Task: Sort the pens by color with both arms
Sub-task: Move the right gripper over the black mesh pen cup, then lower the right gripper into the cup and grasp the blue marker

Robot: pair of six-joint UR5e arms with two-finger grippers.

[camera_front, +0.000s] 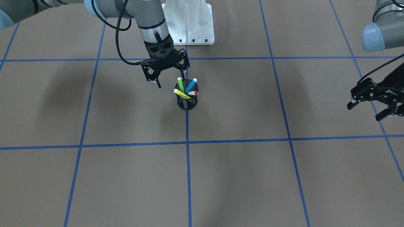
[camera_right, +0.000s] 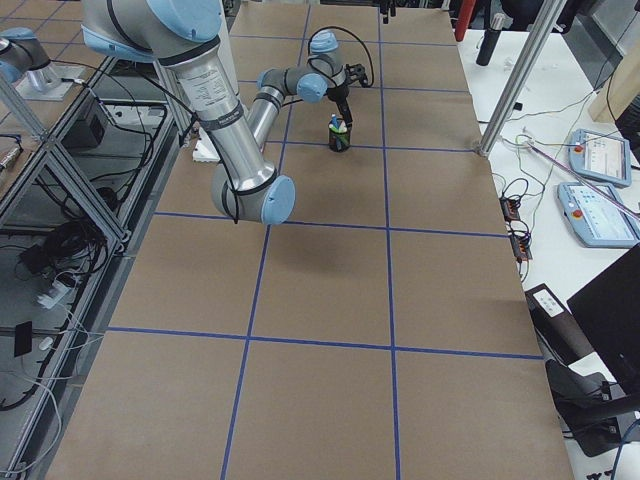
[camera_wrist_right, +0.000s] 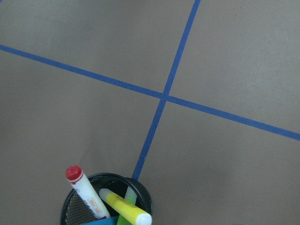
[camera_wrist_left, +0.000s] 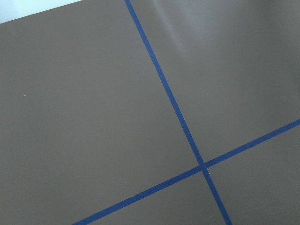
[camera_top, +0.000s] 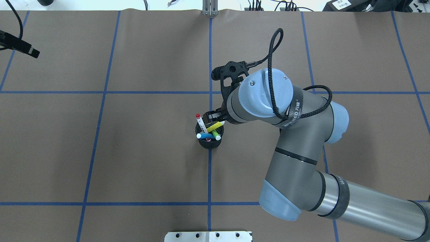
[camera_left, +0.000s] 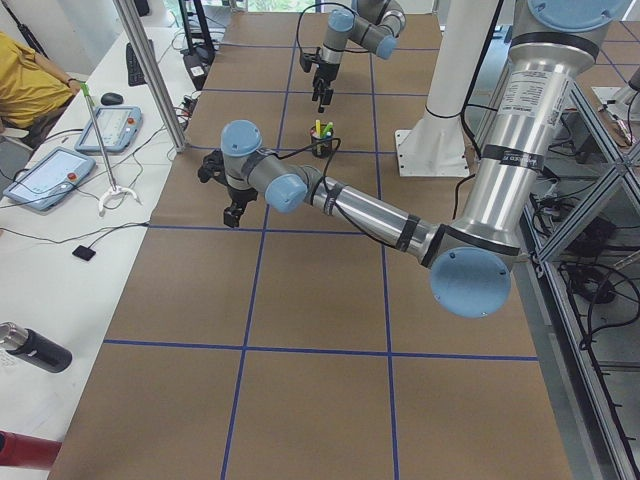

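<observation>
Front view: 4 pens, green [camera_front: 181,85], blue [camera_front: 191,86], yellow [camera_front: 181,93] and red-capped white [camera_front: 193,93], all in mesh cup [camera_front: 187,103] at ctr of mat [camera_front: 240,104]. None sorted, so whole job left. R gripper [camera_front: 170,80] just beside cup, jaws apart, empty. L gripper [camera_front: 364,113] well apart, jaws apart, empty. Overhead: pens cross each other, may snag on lift. Left side view: person [camera_left: 25,85] seated w/ tablets [camera_left: 105,128], well apart from arms. L wrist: mat and tape [camera_wrist_left: 178,117] only. R wrist: cup at bottom edge.
</observation>
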